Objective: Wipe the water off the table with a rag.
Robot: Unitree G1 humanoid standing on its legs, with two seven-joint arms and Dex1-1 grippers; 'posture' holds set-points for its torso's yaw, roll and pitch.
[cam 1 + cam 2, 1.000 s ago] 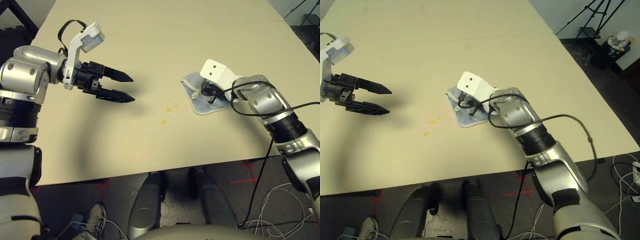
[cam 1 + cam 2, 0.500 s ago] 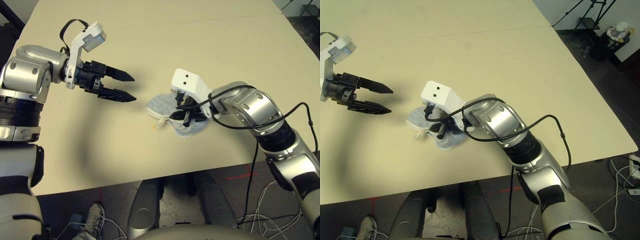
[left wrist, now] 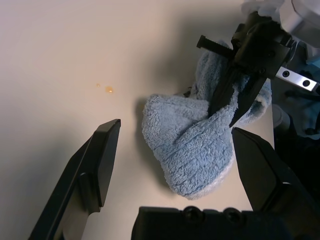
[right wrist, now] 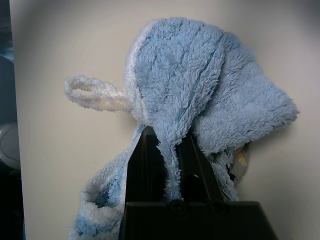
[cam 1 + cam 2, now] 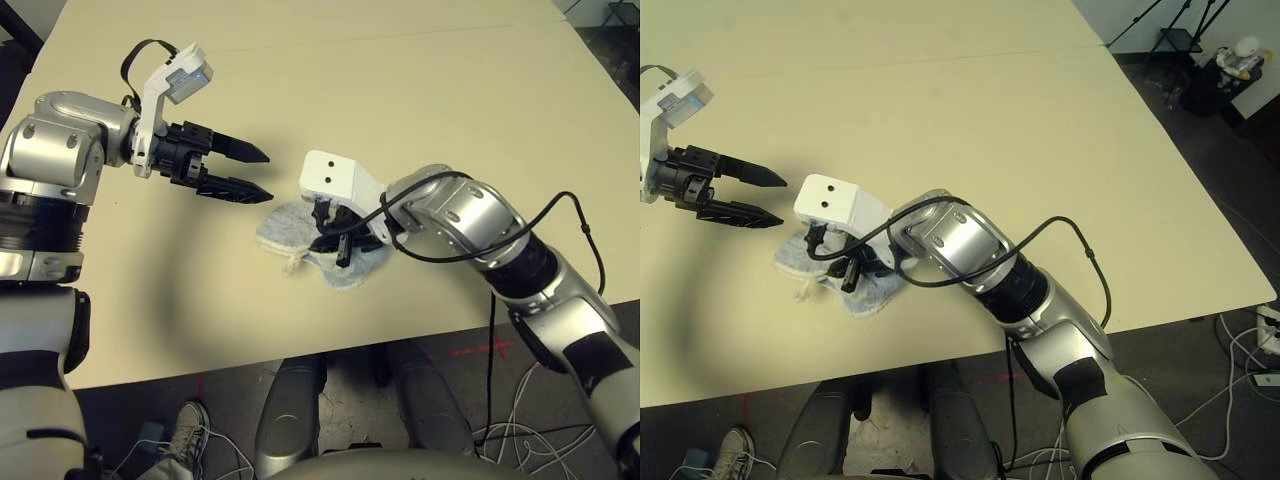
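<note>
The light blue-grey rag (image 5: 280,226) lies bunched on the pale beige table (image 5: 430,100), near the front middle. My right gripper (image 5: 335,240) presses down on it, shut on a fold of the cloth (image 4: 185,75) that is pinched between its black fingers (image 3: 235,95). My left gripper (image 5: 265,177) hovers open just left of the rag, its fingertips pointing at it with nothing between them. In the left wrist view a tiny yellowish drop of water (image 3: 108,90) sits on bare table close beside the rag (image 3: 190,145).
The table's front edge (image 5: 300,355) runs just below the rag. A black cable (image 5: 560,215) loops off my right forearm. Cables lie on the floor at the right (image 5: 540,440), and a tripod (image 5: 1180,40) stands beyond the table's right edge.
My right gripper has dragged the rag leftward across the table, over the yellowish drops and toward my left gripper. My left arm has stayed where it was.
</note>
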